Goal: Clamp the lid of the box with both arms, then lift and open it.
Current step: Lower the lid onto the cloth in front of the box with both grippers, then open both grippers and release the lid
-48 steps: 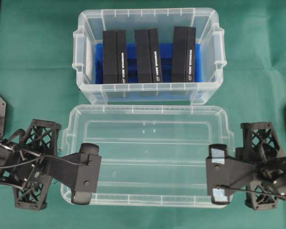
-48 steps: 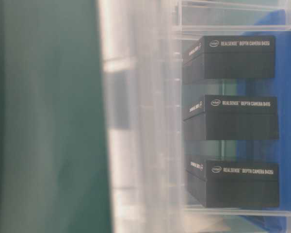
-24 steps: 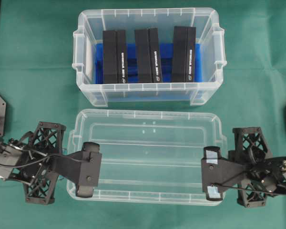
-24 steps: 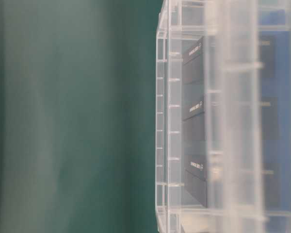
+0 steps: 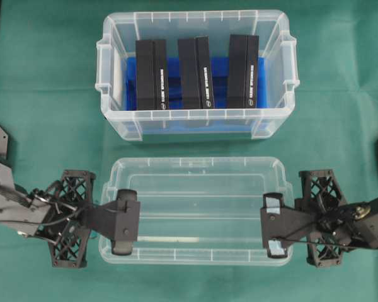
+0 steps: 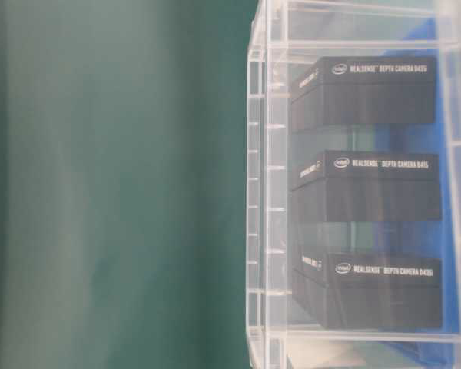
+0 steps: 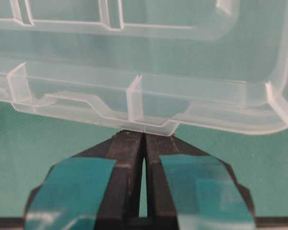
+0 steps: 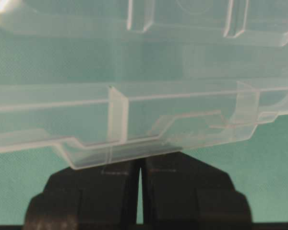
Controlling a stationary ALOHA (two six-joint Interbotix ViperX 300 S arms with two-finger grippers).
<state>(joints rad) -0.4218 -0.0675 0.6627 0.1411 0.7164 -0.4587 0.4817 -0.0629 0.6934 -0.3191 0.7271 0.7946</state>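
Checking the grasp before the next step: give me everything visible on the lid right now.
The lid is a flat, clear plastic rectangle with rounded corners, a raised rim and long inner ridges. It lies level in front of the box, fully off it and apart from it. The left gripper clamps its left short edge and the right gripper its right one; both wrist views show the jaws closed on a small rim tab. Whether its underside touches the green mat cannot be told.

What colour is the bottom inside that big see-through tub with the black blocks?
Blue. The floor of the box shows between the black blocks, best in the overhead view.
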